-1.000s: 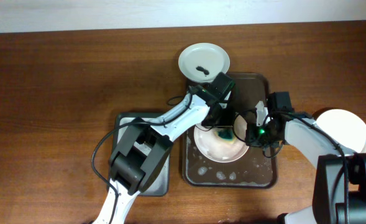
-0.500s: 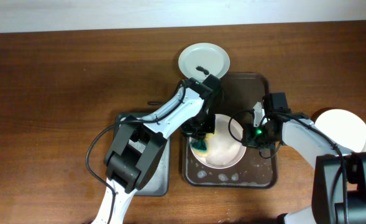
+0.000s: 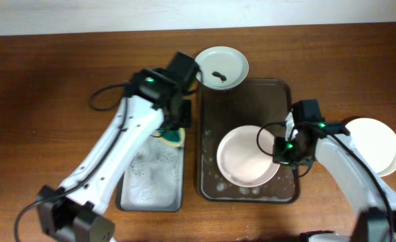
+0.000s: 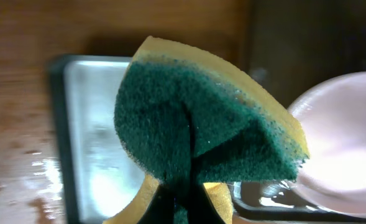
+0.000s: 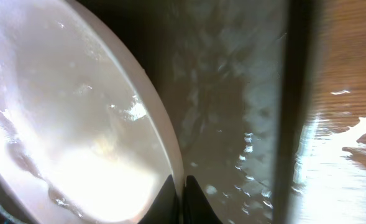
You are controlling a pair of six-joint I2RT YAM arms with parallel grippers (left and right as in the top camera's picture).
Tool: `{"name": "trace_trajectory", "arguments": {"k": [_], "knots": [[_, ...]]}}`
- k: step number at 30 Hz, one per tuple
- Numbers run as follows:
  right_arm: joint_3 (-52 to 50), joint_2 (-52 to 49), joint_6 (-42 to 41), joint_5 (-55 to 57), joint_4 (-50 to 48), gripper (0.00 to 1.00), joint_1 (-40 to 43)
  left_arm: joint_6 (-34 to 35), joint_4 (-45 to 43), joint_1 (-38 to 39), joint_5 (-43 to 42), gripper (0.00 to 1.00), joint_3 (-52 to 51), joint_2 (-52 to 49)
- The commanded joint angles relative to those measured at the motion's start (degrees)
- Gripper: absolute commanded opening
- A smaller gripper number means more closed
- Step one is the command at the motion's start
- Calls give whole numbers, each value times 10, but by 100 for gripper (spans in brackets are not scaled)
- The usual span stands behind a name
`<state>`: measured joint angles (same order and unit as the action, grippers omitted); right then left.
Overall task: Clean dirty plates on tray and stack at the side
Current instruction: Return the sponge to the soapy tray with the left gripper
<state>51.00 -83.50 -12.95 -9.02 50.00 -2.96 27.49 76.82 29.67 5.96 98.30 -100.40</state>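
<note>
Right hand (image 3: 279, 152) pinches one plate (image 3: 245, 161) of three, left hand (image 3: 176, 129) one sponge (image 3: 175, 138)

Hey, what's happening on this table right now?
It's dishwashing. The left gripper holds a green sponge over the grey metal tray. The right gripper has its fingers pinched on the rim of a wet pinkish plate in the brown tray. A smudged plate waits by the tray's far edge; another white plate sits on the table at the right.
</note>
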Motion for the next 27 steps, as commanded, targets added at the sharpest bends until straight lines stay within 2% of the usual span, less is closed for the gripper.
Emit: {"name": "trace_trajectory", "arguments": {"k": [1, 7, 10, 12, 14, 15, 19, 23, 27], "knots": [[39, 75, 4, 115, 36, 4, -43, -27, -7, -39, 41, 0, -93, 33], [56, 114, -26, 310, 55, 4, -147, -30, -184, -99, -35, 0, -310, 95], [73, 114, -26, 410, 61, 4, -211, -45, -239, -117, -63, 0, -350, 97], [88, 114, -54, 502, 88, 4, -259, -45, -254, -120, -63, 0, -362, 97], [105, 114, -60, 547, 112, 4, -297, -45, -254, -120, -62, 0, -363, 97], [117, 114, -61, 568, 127, 4, -323, -45, -254, -120, -62, 8, -363, 97], [144, 114, -77, 665, 165, 4, -389, -45, -254, -120, -65, 20, -363, 97], [152, 114, -78, 709, 189, 4, -445, -45, -254, -120, -84, 50, -362, 104], [153, 114, -90, 734, 201, 4, -468, -45, -254, -120, -86, 67, -362, 124]]}}
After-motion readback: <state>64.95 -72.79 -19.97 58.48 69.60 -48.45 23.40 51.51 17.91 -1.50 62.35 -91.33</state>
